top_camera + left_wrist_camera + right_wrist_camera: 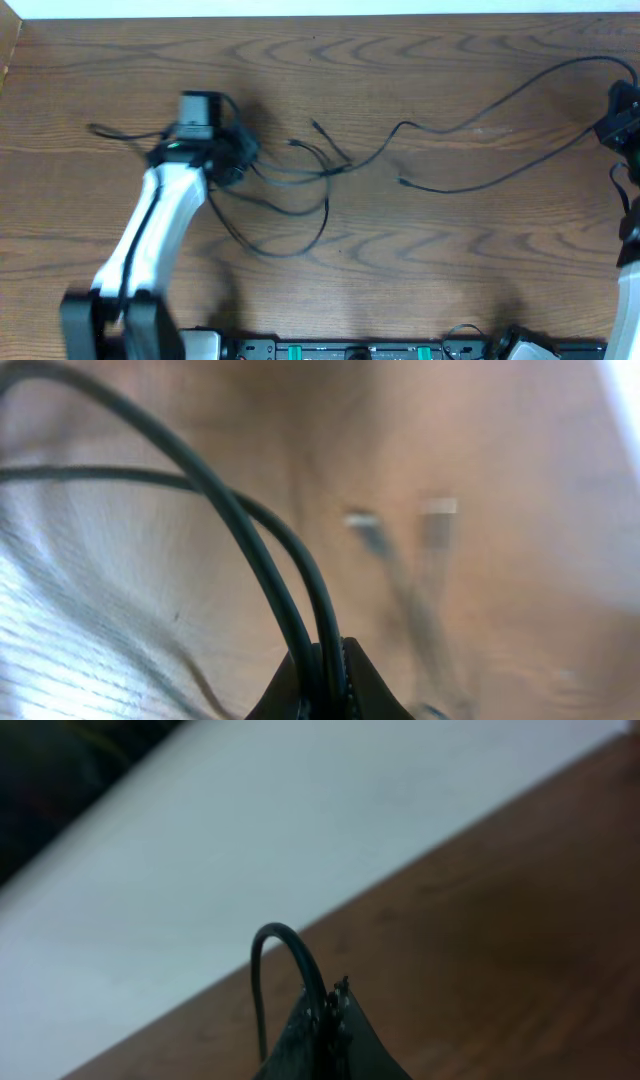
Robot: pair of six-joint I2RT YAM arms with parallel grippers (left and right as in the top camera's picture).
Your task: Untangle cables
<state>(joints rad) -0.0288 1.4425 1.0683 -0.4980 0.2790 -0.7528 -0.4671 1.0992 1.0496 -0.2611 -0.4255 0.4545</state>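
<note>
At the left of the wooden table (pixel 100 60), the left gripper (pixel 325 682) is clamped shut on the black cables (pixel 318 622). Two strands rise from between its jaws and arc away to the left in the wrist view. A loose tangle (pixel 315 170) of these cords lies just to its right, mid-table. At the far right edge, the right gripper (pixel 328 1020) is pinched closed on a long black cable (pixel 285 930), and a small loop stands up out of its jaws.

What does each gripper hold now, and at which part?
Left gripper: two black cable strands, pinched mid-length, not at a plug. Right gripper: another black cable, pinched at a bend along its length.
</note>
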